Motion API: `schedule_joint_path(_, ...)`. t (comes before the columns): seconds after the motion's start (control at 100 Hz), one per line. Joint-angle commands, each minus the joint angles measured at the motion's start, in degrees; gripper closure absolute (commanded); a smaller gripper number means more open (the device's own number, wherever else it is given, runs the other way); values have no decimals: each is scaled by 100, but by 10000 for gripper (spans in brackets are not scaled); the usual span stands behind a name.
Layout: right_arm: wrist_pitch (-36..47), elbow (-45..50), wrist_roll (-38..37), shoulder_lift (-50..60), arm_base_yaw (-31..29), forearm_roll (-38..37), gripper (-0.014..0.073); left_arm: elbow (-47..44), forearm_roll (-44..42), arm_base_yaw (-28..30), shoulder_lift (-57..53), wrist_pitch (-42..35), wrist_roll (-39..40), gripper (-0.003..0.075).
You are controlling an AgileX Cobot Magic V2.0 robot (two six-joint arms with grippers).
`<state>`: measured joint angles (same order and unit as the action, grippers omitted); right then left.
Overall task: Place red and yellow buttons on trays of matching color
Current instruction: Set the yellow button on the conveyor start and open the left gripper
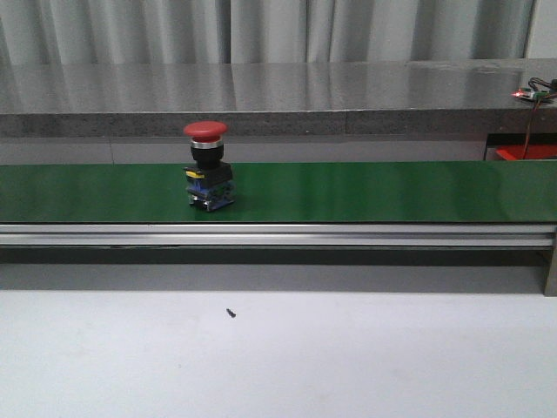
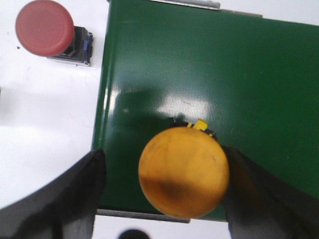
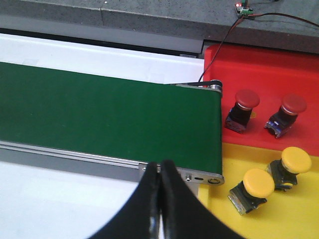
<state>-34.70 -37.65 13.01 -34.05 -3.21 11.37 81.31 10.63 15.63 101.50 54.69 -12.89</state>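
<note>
A red button (image 1: 206, 131) stands upright on the green belt (image 1: 365, 192) in the front view, where neither gripper shows. In the left wrist view a yellow button (image 2: 183, 172) stands on the belt (image 2: 199, 74) near its end, between the fingers of my open left gripper (image 2: 162, 159). One finger (image 2: 251, 194) touches its cap and the other (image 2: 65, 194) is a gap away. Another red button (image 2: 45, 27) sits on the white surface beside the belt. My right gripper (image 3: 160, 172) is shut and empty, over the belt's edge beside the red tray (image 3: 259, 64) and the yellow tray (image 3: 299, 214).
Two red buttons (image 3: 240, 110) (image 3: 285, 113) lie in the red tray and two yellow buttons (image 3: 253, 189) (image 3: 289, 167) in the yellow tray. A small black screw (image 1: 231, 313) lies on the white table. A grey ledge (image 1: 261, 96) with a wired board (image 1: 541, 91) runs behind the belt.
</note>
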Motion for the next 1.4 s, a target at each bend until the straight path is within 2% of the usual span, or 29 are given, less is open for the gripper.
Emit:
schedule_joint_path(0.0, 419, -143, 44, 1, 9, 77, 660, 172, 238, -40, -330, -140, 2, 251)
schedule_joint_path(0.38, 419, -143, 44, 1, 9, 77, 660, 172, 478, -40, -1130, -99, -21, 265)
schedule_joint_path(0.52, 419, -143, 44, 1, 9, 77, 660, 172, 545, -40, -1408, 19, -21, 313)
schedule_joint_path(0.64, 419, -143, 44, 1, 9, 77, 660, 145, 639, -40, -1634, 116, -21, 422)
schedule_joint_path(0.86, 419, -143, 44, 1, 9, 77, 660, -340, 706, -67, -2220, -92, -21, 739)
schedule_joint_path(1.1, 419, -143, 44, 1, 9, 77, 660, -1309, 720, -600, -2934, -630, -21, 740)
schedule_joint_path(1.39, 419, -143, 44, 1, 9, 77, 660, -2030, 720, -1308, -3575, -1243, -21, 740)
